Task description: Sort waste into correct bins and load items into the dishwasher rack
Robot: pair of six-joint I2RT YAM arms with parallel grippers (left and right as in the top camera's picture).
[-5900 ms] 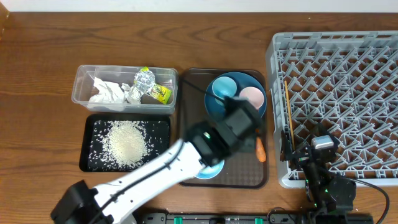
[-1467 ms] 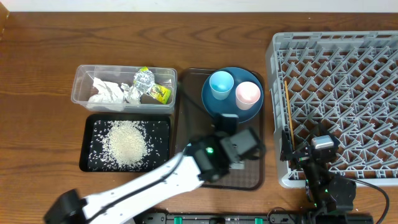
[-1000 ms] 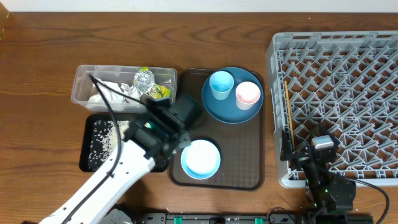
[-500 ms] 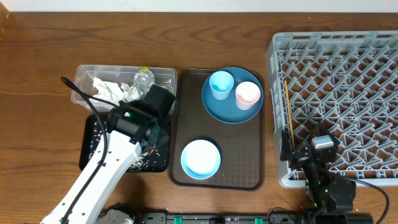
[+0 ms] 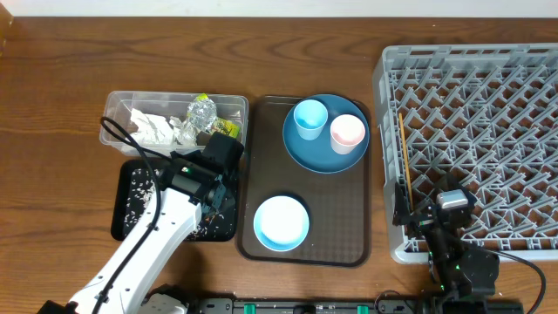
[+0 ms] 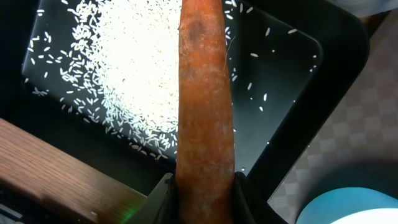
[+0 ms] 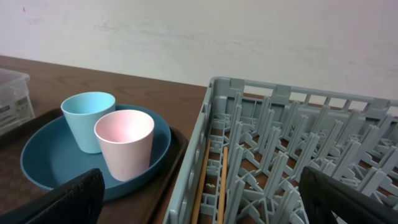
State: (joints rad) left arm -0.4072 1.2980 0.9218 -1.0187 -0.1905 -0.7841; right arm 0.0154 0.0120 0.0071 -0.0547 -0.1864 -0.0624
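Left gripper [image 6: 202, 186] has swung from brown tray [image 5: 336, 218] to black tray [image 6: 298, 68], clamped on carrot [image 6: 204, 93] above rice [image 6: 143, 62]. Tub [image 5: 118, 113]: napkins [image 5: 150, 128], foil [image 5: 200, 111], wrapper [image 5: 225, 129]. Plate [image 5: 324, 153] with blue cup [image 5: 309, 118], pink cup [image 5: 347, 131], and bowl [image 5: 281, 222] on brown tray. Right gripper [image 7: 208, 196] spread wide beside rack [image 5: 471, 131].

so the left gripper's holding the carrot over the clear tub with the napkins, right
Not quite. The left gripper does hold the carrot, but it is over the black tray with the rice, not over the tub. The left wrist view shows this.
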